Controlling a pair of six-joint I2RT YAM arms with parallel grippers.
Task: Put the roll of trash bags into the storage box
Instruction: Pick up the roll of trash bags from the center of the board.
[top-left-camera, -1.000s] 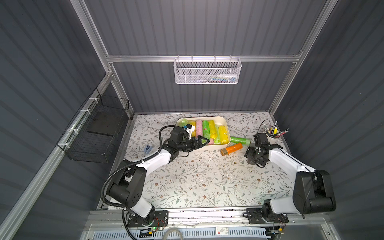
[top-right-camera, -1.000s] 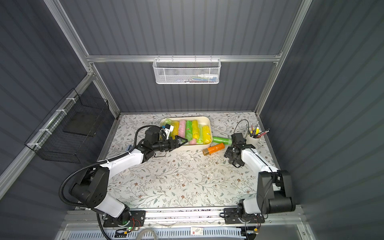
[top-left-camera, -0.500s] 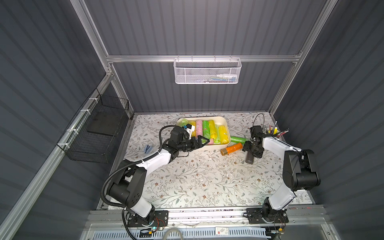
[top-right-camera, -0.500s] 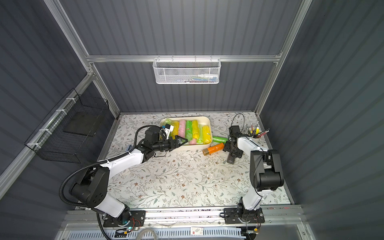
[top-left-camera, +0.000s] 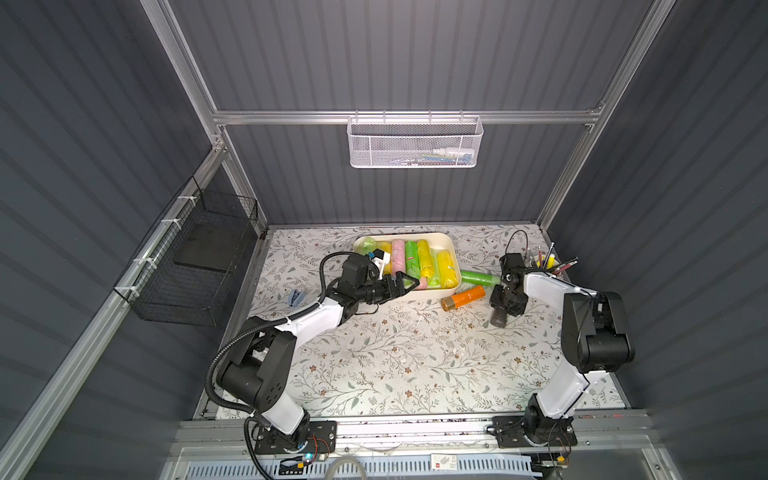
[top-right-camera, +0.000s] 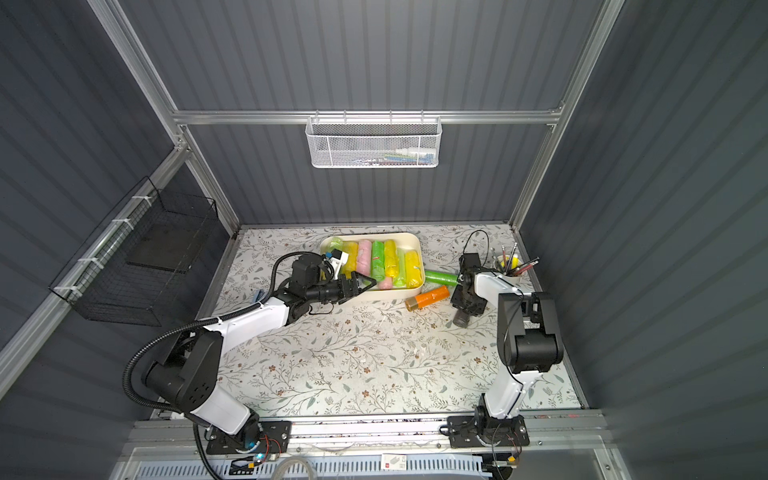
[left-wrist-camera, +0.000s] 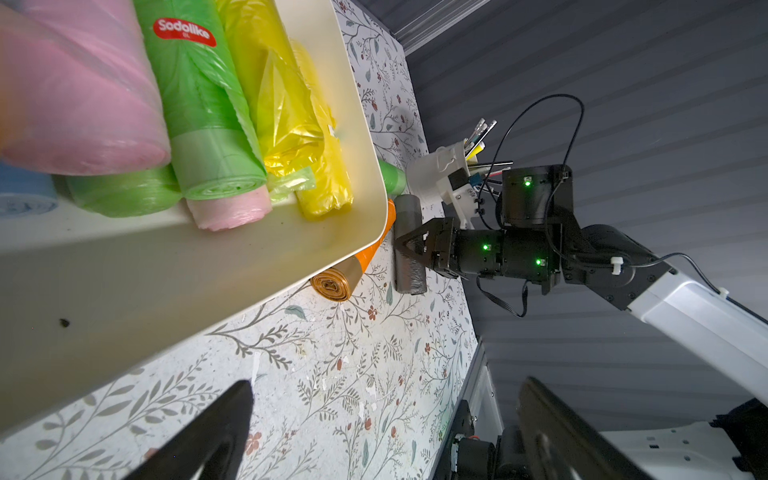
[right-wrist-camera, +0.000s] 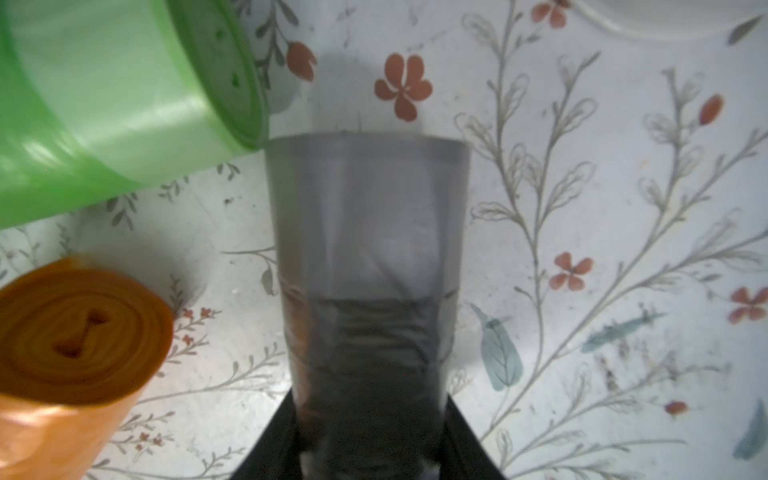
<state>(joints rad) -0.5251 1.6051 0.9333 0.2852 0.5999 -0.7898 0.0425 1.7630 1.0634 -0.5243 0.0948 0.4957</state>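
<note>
The left tool (top-left-camera: 406, 283) is hovering with its jaws spread wide and empty at the middle of the storage box's near wall; I cannot tell whether it is touching the wall. The box is sitting toward the back middle of the counter (top-left-camera: 415, 365), with yellow, pink and green rolls packed side by side in it. Right of it, an orange roll (top-left-camera: 463, 297) is lying just beside the near right corner and a green roll (top-left-camera: 478, 277) just behind that. Farther right, the right tool (left-wrist-camera: 409, 245) is pinching the dark grey roll of trash bags (right-wrist-camera: 365, 232) across its body. The roll seems to be resting on the counter, not yet raised.

The lift is best going straight up, since the green roll's end is sitting right at the grey roll's far end and the orange one is lying near (a sideways drag would likely shove both). Then it should be carried left over the box's right wall, turned parallel to the others and let go low, because the box is looking crowded and a dropped roll could tumble off.

The counter is wearing a pale, scuffed floral covering. A small blue clip (top-left-camera: 296, 297) is lying at its left and a white pen cup (top-left-camera: 544, 266) is standing at back right. Dark ribbed walls and aluminium framing are enclosing everything, with a black wire basket (top-left-camera: 195, 266) hanging at left and a white mesh basket (top-left-camera: 415, 143) on the back rail.
</note>
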